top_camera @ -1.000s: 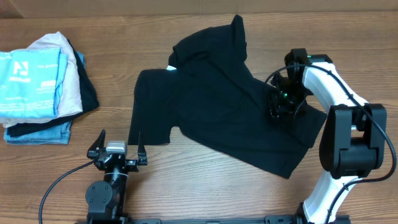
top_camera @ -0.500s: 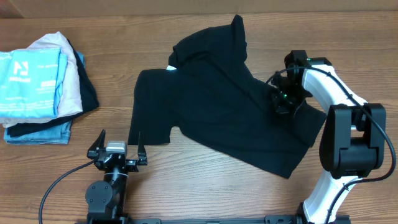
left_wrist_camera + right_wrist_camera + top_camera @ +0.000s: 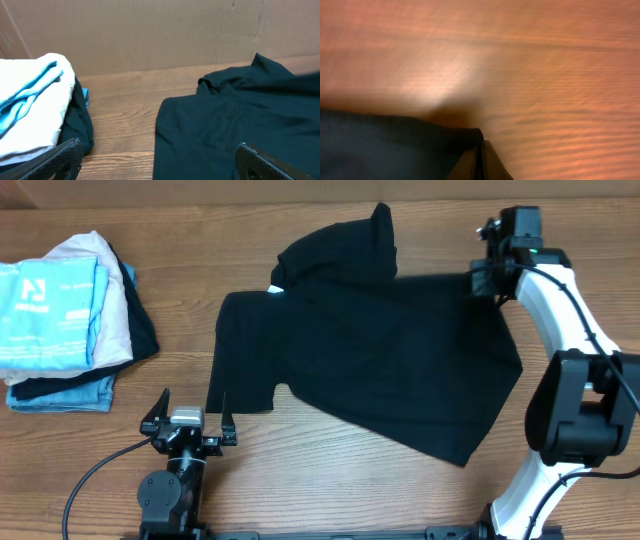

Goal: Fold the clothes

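One black T-shirt (image 3: 370, 350) edge pinched in right tool (image 3: 486, 278); left tool (image 3: 190, 410) wide, nearby.

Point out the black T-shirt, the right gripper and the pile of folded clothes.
black T-shirt (image 3: 370, 360): overhead view, middle of its body.
right gripper (image 3: 481, 150): right wrist view, where its shut fingertips meet.
pile (image 3: 50, 310): overhead view, its light blue top garment.

The left arm (image 3: 172, 480) sits low at the near edge of the desk. Its wrist points toward the far side, and the left jaws stand wide apart with nothing between them. The right arm (image 3: 560, 310) reaches in a curve from its base to the far right part of the desk. The right jaws are pressed together on an edge of the black T-shirt (image 3: 370, 350).
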### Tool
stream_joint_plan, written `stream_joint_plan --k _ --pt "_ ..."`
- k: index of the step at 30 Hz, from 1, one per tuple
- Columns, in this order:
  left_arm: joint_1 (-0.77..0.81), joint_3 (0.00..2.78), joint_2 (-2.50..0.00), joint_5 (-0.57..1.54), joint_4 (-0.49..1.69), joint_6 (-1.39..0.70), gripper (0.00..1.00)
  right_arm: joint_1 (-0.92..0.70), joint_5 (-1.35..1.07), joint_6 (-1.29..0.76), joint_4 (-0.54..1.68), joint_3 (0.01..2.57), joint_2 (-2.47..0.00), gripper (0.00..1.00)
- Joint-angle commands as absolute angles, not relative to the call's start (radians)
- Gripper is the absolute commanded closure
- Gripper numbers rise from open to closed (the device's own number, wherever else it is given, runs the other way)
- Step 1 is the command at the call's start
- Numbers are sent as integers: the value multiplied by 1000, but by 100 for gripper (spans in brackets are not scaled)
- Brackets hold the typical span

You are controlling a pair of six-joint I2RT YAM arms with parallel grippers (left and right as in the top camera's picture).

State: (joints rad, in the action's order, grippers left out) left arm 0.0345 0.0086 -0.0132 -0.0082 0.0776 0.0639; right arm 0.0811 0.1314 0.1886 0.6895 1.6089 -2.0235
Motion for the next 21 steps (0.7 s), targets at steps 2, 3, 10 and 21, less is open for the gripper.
stream_joint_plan --k 2,3,10,21 --pt "26 5 -5 -3 77 90 0 124 134 192 523 1634 -2070 96" --pt "26 5 -5 -3 77 90 0 125 126 192 479 1634 -2093 96" --pt "26 5 -5 -3 77 90 0 136 176 236 127 1634 -2286 81" --pt "26 5 -5 -3 77 90 0 150 -75 -70 719 1736 -1925 33"
